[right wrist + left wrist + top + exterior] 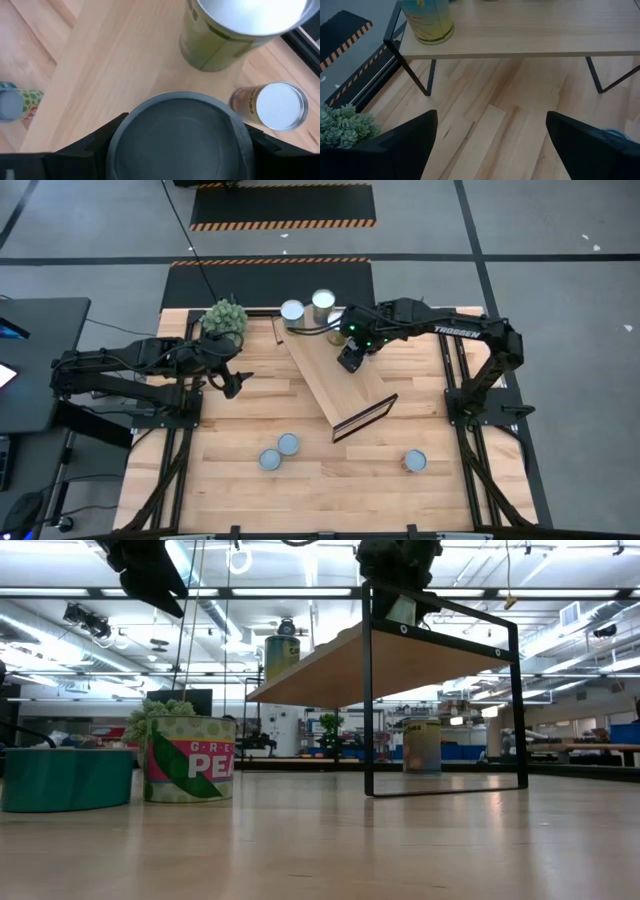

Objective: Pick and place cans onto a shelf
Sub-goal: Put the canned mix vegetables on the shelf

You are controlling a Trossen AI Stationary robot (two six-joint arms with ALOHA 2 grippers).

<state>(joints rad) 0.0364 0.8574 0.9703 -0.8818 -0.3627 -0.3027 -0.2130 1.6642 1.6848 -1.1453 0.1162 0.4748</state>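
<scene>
Pale wood shelf (335, 375) lies slantwise on the worktop (250, 410). Above it the right end effector (349, 360) grasps a can (180, 135) (grey lid up), near two cans (322, 304) at the shelf's far end. The left end effector (232, 383) hangs released beside the plant (224, 317).

A green spiky plant ball (225, 317) is seen near the far left corner of the light-wood table (300, 480). Behind the table, dark floor mats edged with orange-and-black hazard stripes (283, 206) are laid on the grey floor. A black desk (35, 350) is placed just beside the table's left side.
</scene>
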